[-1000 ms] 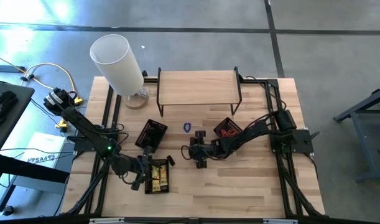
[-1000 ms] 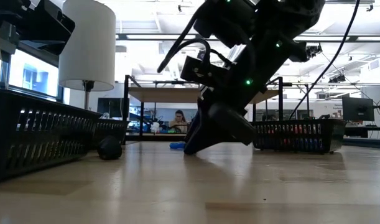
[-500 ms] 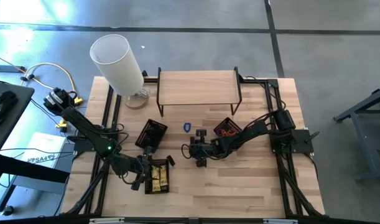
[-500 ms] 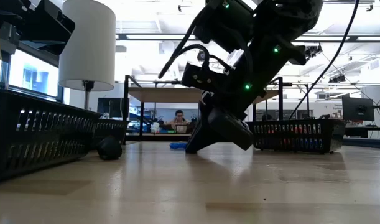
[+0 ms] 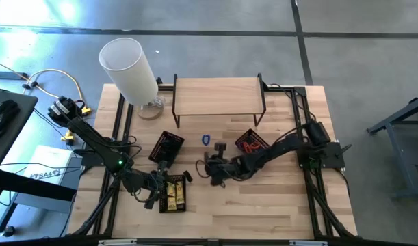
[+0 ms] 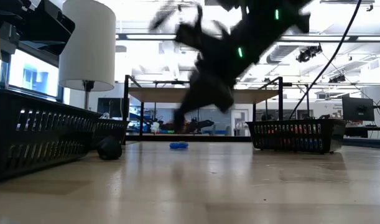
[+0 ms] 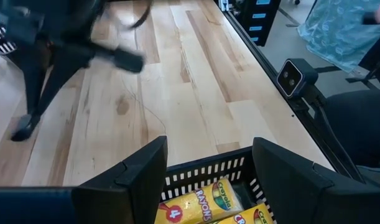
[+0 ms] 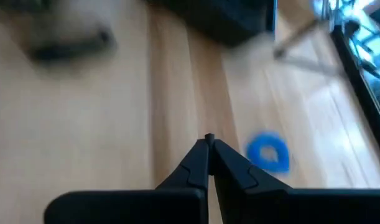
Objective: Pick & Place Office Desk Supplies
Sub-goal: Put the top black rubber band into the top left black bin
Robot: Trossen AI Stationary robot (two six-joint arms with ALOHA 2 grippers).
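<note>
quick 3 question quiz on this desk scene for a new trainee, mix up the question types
1. True or false: the right gripper is shut with nothing visible between its fingertips.
2. What lies in the basket under the left gripper? A) yellow crayon packets B) red bands C) clips
3. In the right wrist view, what colour is the band lying on the table beyond the fingers?

Key: 1 true; 2 A; 3 blue
</note>
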